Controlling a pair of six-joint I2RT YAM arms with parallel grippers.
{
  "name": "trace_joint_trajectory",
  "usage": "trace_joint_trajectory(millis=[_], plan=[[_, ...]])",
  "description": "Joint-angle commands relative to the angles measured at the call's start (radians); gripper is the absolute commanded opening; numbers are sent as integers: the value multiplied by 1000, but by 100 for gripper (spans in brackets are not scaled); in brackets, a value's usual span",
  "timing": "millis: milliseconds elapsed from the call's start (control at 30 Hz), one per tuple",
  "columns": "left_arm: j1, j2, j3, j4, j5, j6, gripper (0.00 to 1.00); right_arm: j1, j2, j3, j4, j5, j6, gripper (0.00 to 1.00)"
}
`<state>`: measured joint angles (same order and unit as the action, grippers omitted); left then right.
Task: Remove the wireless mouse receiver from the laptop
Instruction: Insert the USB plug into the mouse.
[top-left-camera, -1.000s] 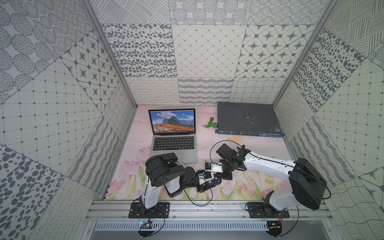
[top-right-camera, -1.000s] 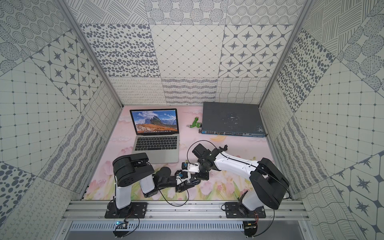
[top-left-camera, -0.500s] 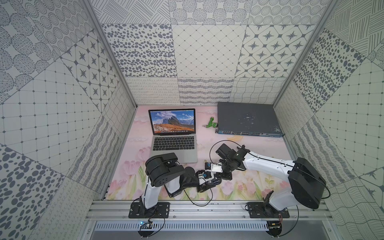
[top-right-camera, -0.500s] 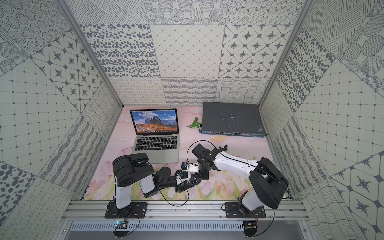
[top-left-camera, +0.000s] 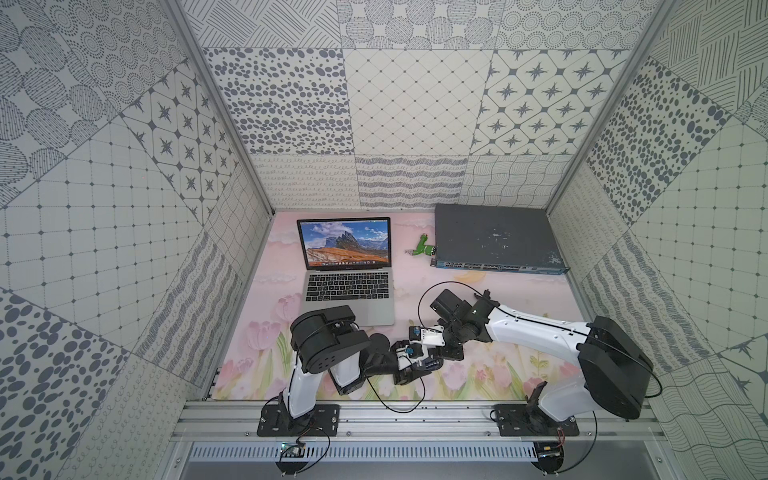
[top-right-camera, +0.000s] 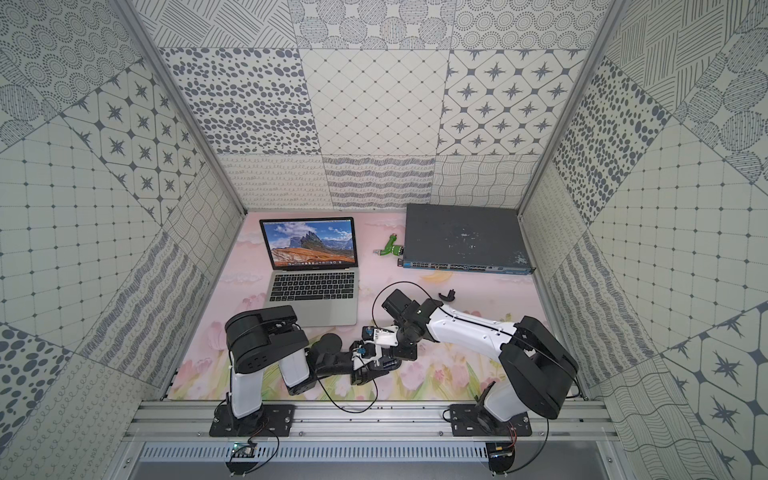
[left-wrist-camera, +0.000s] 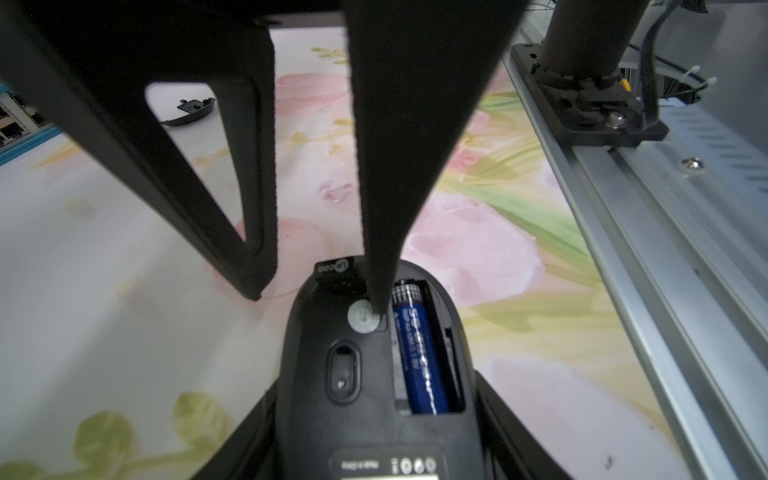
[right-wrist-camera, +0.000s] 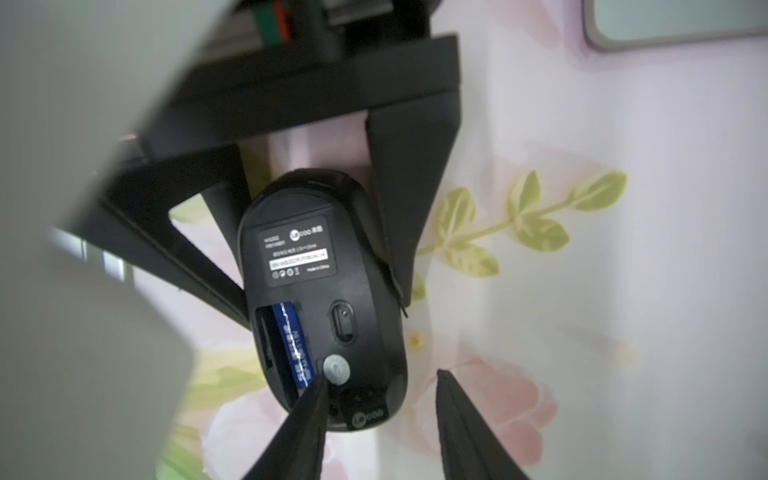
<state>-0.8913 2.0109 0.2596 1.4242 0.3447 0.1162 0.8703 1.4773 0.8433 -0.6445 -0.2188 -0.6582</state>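
Clamping mouse (right-wrist-camera: 316, 257) belly-up, left pincer (right-wrist-camera: 320, 299) steadies it so spread right pincer (right-wrist-camera: 378, 380) straddles wireless mouse receiver (right-wrist-camera: 365, 409), slotted between its tips, one tip beside battery (right-wrist-camera: 291, 340).

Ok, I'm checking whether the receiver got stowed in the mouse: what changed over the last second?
The right hand opened: its fingers now stand apart either side of the receiver, which sits ungripped in the slot of the mouse. Neither arm visibly shifted. The left hand still grips the upturned mouse; the laptop, network switch and green stick are unmoved.
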Motion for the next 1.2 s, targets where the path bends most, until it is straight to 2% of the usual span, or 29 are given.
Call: trace_joint_trajectory(millis=[0, 167, 267, 333, 600, 1167], plan=[[4, 3, 4, -146, -11, -30, 59, 29, -50, -32, -46, -63, -24, 51], [5, 3, 3, -147, -11, -30, 59, 11, -181, -35, -54, -106, 10, 60], [5, 4, 4, -148, -11, -30, 59, -28, -262, -40, -53, -147, 37, 60], [5, 3, 4, -146, -10, -30, 59, -57, -274, -32, -53, -127, 65, 57], [5, 2, 5, -150, -9, -30, 59, -62, -152, -26, -29, -104, 156, 51], [4, 3, 7, -155, -8, -30, 59, -65, -66, -28, 70, -3, 224, 51]])
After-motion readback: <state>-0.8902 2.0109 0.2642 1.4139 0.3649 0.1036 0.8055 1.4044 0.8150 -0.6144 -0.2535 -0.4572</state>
